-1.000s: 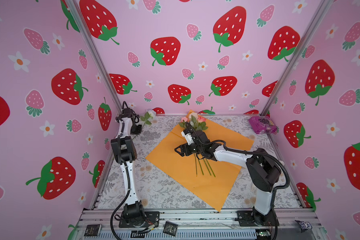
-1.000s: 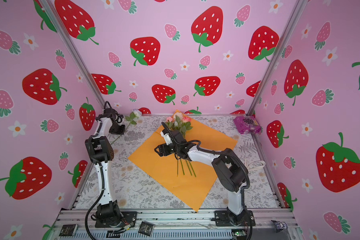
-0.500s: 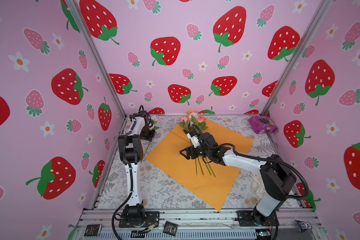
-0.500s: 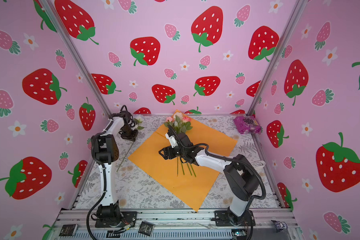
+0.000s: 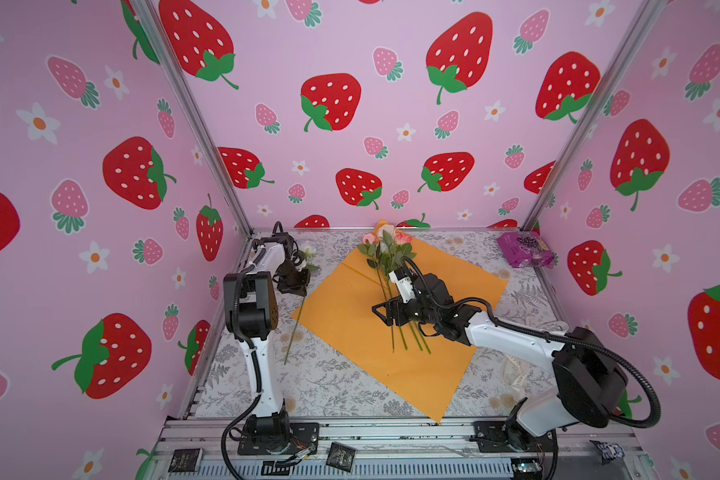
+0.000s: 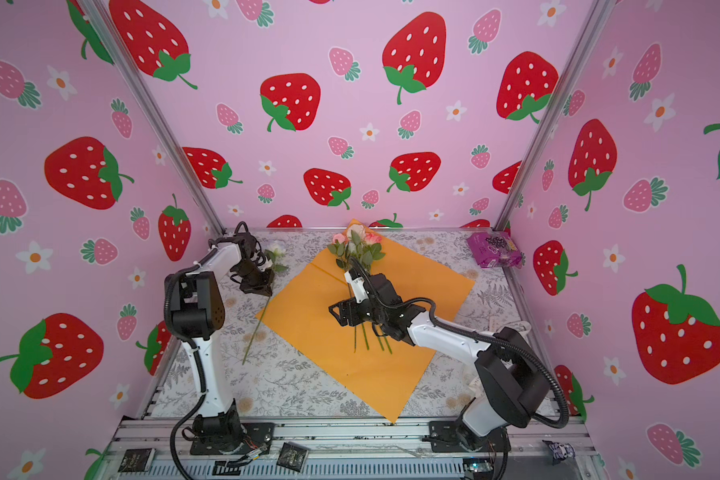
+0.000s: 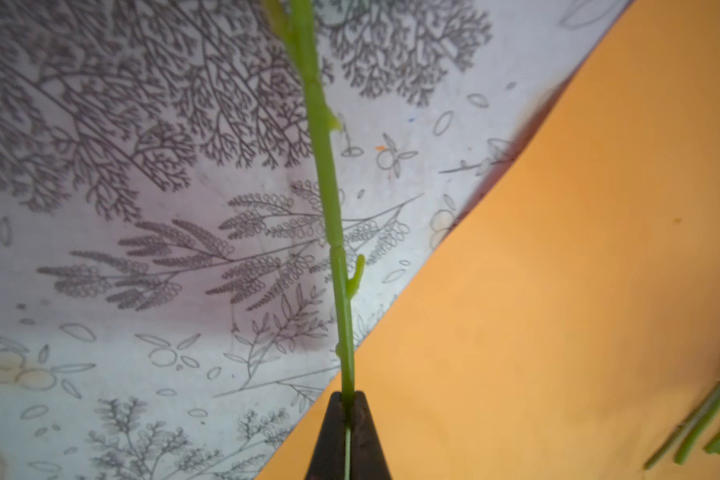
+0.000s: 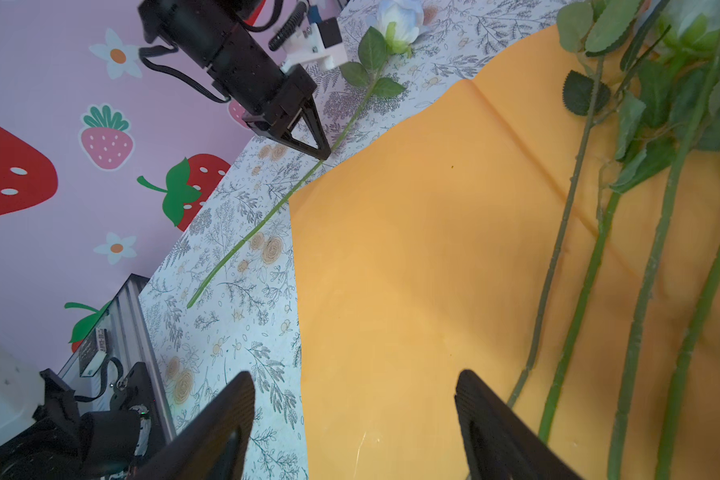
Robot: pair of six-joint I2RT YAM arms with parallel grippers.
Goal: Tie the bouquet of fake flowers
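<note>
**A:** What worried you at that point?

**B:** The left gripper [image 7: 347,409] was clenched on the lone rose [image 8: 398,18], pinching its thin stem only at the very tips. I thought the stem could twist or slip out. Its long tail lay along the surface [image 5: 329,386], right by the edge of the paper [image 5: 350,316]. Dragged across, it might have caught that edge and rucked the sheet.

**A:** And the bouquet?

**B:** The bouquet [image 5: 385,253] lay on the paper with its heads toward the back wall. The right gripper [image 8: 355,378] hung released over the sheet, just beside the 4 stems. A careless sweep there could have scattered them.

**A:** Was anything hard to see?

**B:** From above, the right arm covered the middle of the stems. I couldn't tell whether the rose's head was lifted or resting. A pale strip [image 5: 512,372] lay by the right arm, too hidden for me to name it.
</note>
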